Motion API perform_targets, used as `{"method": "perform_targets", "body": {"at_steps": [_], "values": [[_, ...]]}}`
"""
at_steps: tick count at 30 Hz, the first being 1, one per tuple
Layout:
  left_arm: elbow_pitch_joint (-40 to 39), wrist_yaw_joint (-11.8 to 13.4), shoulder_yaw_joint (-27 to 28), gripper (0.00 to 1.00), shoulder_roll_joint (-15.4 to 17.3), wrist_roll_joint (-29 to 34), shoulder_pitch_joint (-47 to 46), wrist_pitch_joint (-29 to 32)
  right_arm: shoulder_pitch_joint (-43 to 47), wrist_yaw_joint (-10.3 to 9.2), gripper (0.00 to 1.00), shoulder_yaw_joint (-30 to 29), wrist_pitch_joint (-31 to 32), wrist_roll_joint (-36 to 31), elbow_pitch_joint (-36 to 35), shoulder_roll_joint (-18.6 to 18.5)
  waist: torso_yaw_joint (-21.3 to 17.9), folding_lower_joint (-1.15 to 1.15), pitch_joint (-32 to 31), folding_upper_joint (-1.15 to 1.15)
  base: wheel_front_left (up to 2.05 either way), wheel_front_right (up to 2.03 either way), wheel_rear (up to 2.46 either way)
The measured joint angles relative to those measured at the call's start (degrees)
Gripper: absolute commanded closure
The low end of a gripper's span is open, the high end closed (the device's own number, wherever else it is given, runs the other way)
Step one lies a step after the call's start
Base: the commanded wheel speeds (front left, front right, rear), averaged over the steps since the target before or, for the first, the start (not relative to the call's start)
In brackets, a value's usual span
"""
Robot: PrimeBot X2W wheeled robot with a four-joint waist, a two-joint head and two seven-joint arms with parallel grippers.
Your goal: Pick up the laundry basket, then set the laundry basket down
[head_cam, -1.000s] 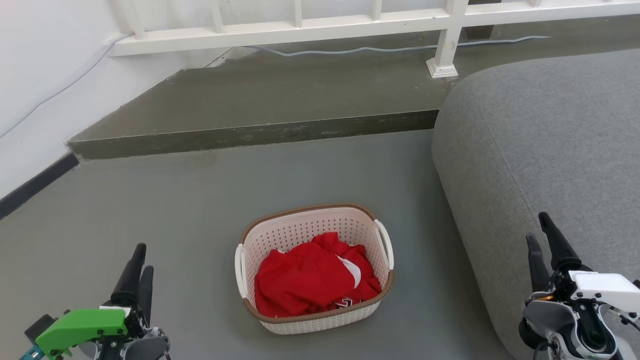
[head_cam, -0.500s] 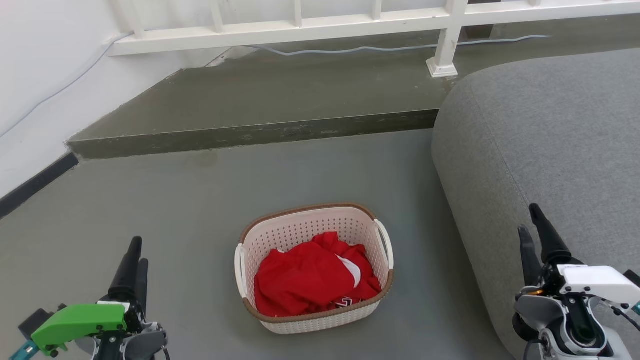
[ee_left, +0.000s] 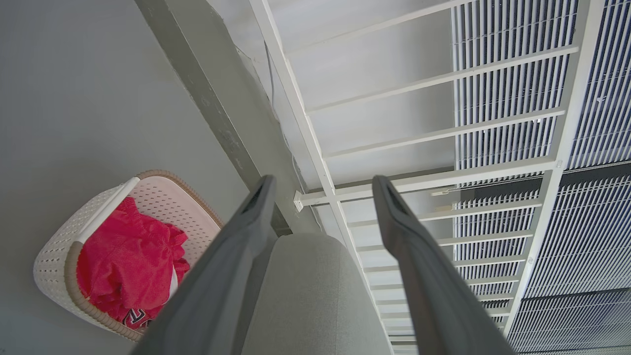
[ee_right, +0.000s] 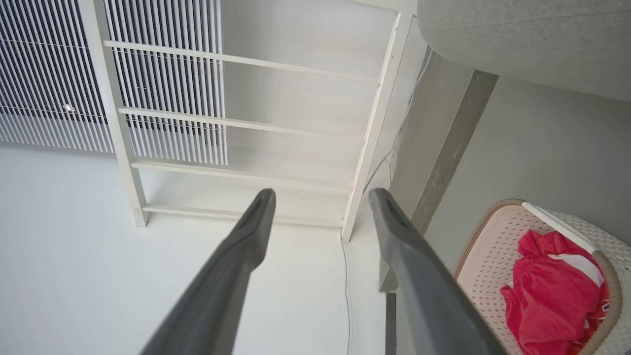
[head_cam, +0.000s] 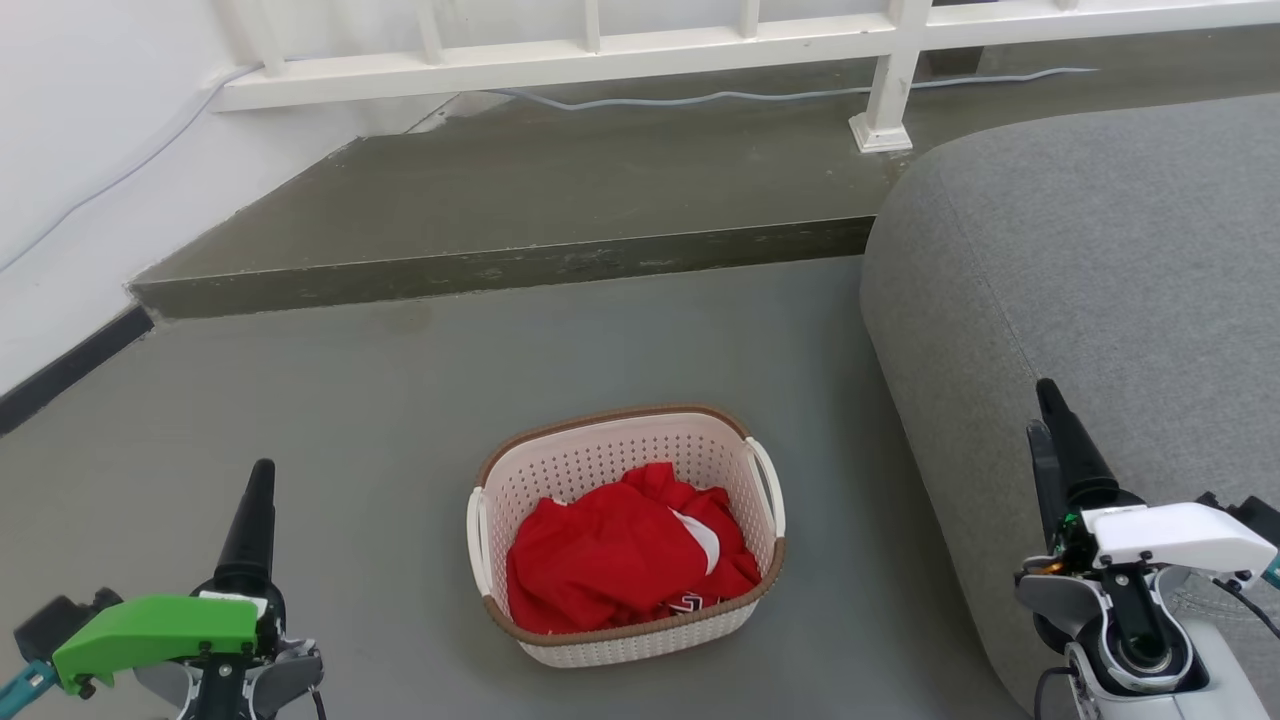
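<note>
- Nearest, the left gripper [head_cam: 258,485] sits low at the robot's left. Its wrist view shows the two dark fingers spread with nothing between them.
- Likewise, the right gripper [head_cam: 1040,407] is low at the robot's right, in front of the grey sofa [head_cam: 1080,280]. Its fingers are also parted and empty in its wrist view.
- Between them and a little ahead, the laundry basket [head_cam: 640,645] stands upright on the grey floor [head_cam: 400,420], well apart from both grippers and near the sofa's edge.
- A crumpled red garment [head_cam: 610,560] fills its bottom, staying below the brown rim.
- Judging by the thin perforated plastic and the single piece of cloth, the load should be light. The walls look stiff but may flex if squeezed, and smooth plastic could slip.
- The best holds are probably the two white loops, the left handle [head_cam: 478,540] and the right handle [head_cam: 768,490], one for each gripper, so the basket lifts level.
- Some dark and white marking shows on the garment near the front wall, but it is too small and folded to read. I can see no brand on the basket.
- Farther off, a raised step [head_cam: 500,265] crosses the floor, and beyond it stands a white railing [head_cam: 600,50] with a pale cable [head_cam: 700,98] lying along its foot.
</note>
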Motion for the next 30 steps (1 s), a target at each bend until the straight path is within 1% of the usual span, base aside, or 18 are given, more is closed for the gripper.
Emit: {"method": "perform_targets", "body": {"at_steps": [7, 9, 14, 18, 20, 23, 26, 30], "values": [[-0.14, 0.00, -1.65, 0.00, 1.91, 7.27, 0.00, -1.55, -0.39, 0.02, 0.00, 2.27, -1.25, -4.55, -0.16, -0.97, -0.14, 0.00, 0.05, 0.00, 0.00, 0.00, 0.00], [-0.16, 0.01, -1.88, 0.00, 2.53, 9.58, 0.00, -2.01, -0.81, 0.02, 0.00, 3.00, -1.76, -6.61, -0.18, -1.31, -0.19, 0.00, 0.07, 0.00, 0.00, 0.00, 0.00], [-0.47, 0.04, -2.82, 0.00, 2.57, 12.96, -0.01, -3.02, -1.43, 0.02, 0.00, 4.72, -2.91, -12.01, -0.20, -2.60, -0.28, 0.00, 0.19, 0.00, 0.00, 0.00, 0.00], [-0.85, 0.77, -3.63, 0.00, 3.41, 17.20, -0.03, -4.00, -2.13, -0.05, 0.00, 5.22, -3.69, -16.71, -0.43, -2.69, -0.35, 0.00, 0.31, 0.00, 0.00, 0.00, 0.00], [-1.10, 1.31, -3.76, 0.00, 3.96, 19.64, -0.05, -4.32, -2.66, -0.56, 0.00, 5.48, -3.97, -18.89, -0.89, -2.74, -0.38, 0.00, 0.36, 0.00, 0.00, 0.00, 0.00], [-1.64, 2.02, -4.21, 0.00, 4.63, 23.92, -0.10, -5.02, -3.22, -0.79, 0.00, 6.35, -4.47, -22.58, -1.22, -3.03, -0.43, 0.00, 0.41, 0.00, 0.00, 0.00, 0.00], [-2.30, 2.78, -4.66, 0.00, 4.93, 27.76, -0.12, -5.56, -3.30, -1.66, 0.00, 7.62, -5.20, -26.62, -1.40, -3.59, -0.48, 0.00, 0.44, 0.00, 0.00, 0.00, 0.00], [-2.98, 3.66, -5.12, 0.00, 4.97, 31.40, -0.16, -6.35, -3.39, -2.91, 0.00, 8.96, -5.82, -30.98, -1.40, -3.96, -0.58, 0.00, 0.45, 0.00, 0.00, 0.00, 0.00]]}}
